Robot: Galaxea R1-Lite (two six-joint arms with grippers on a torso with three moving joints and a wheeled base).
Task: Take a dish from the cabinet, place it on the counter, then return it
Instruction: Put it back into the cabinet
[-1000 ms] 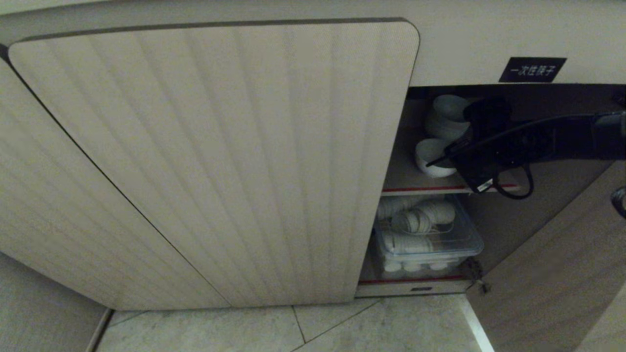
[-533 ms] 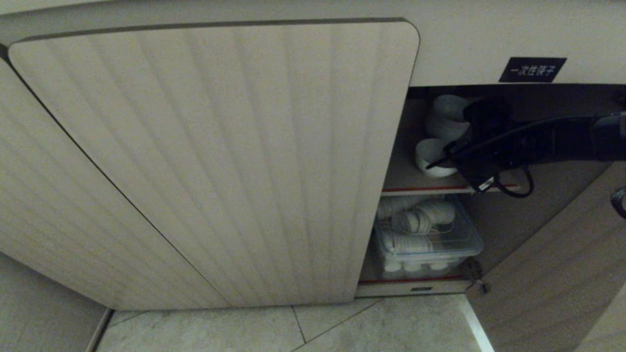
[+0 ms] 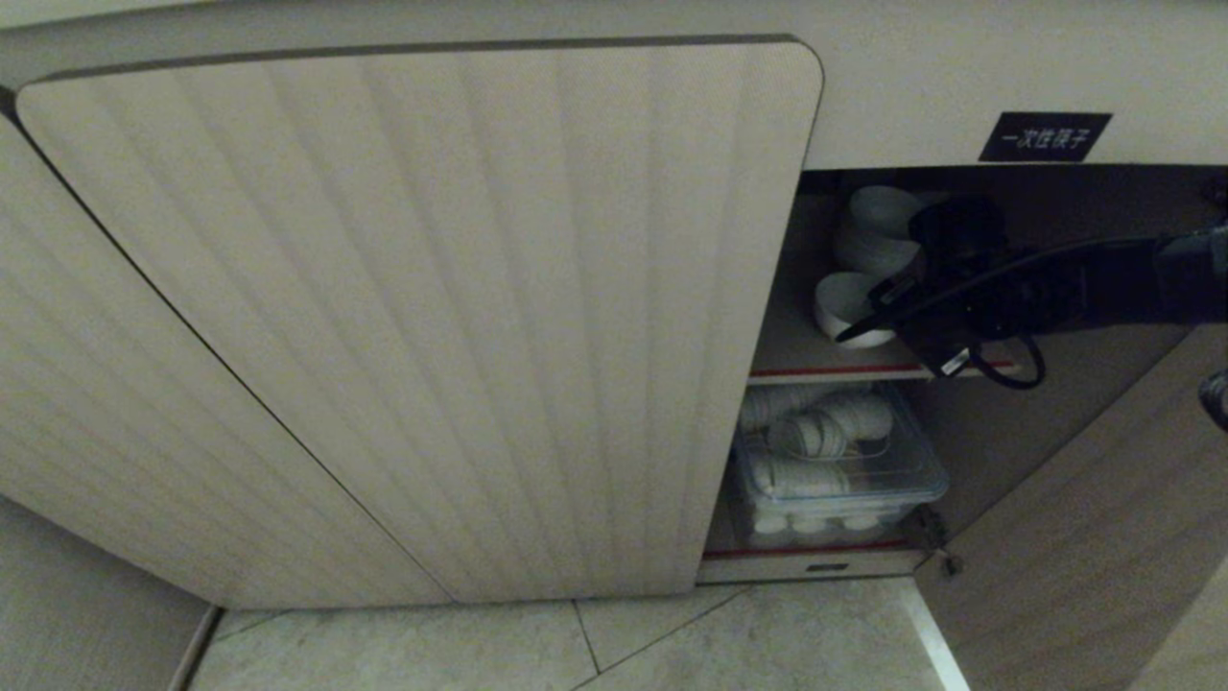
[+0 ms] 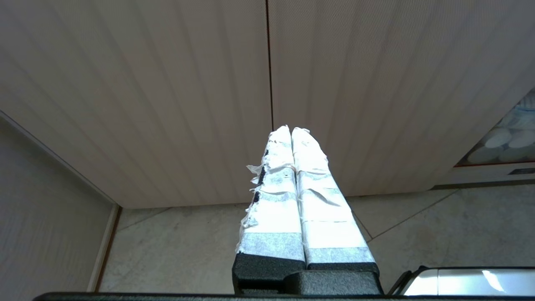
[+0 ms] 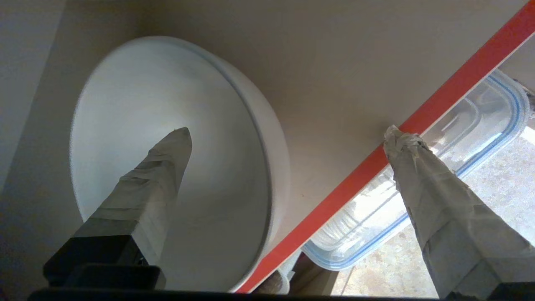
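Observation:
The cabinet (image 3: 1044, 136) stands open under its black label. The dish (image 3: 842, 305), a small white bowl, sits upright on the red-edged upper shelf (image 3: 815, 371). My right gripper (image 3: 897, 312) reaches in from the right and is open. In the right wrist view the right gripper (image 5: 288, 133) straddles the rim of the dish (image 5: 138, 83): one taped finger (image 5: 159, 175) hangs inside it, the other (image 5: 422, 175) over the shelf's red edge (image 5: 418, 121). Nothing is gripped. My left gripper (image 4: 291, 129) is shut and empty, low before the closed doors. The counter is out of view.
A stack of white bowls (image 3: 878, 235) stands behind the dish. A clear lidded box (image 3: 844, 461) of white ware fills the lower shelf. A closed fluted door (image 3: 432, 317) borders the opening on the left, the swung-open door (image 3: 1084, 518) on the right. Tiled floor (image 3: 767, 643) lies below.
My right hand has turned slightly over the dish. The dish stays where it was on the shelf. The left arm has not moved.

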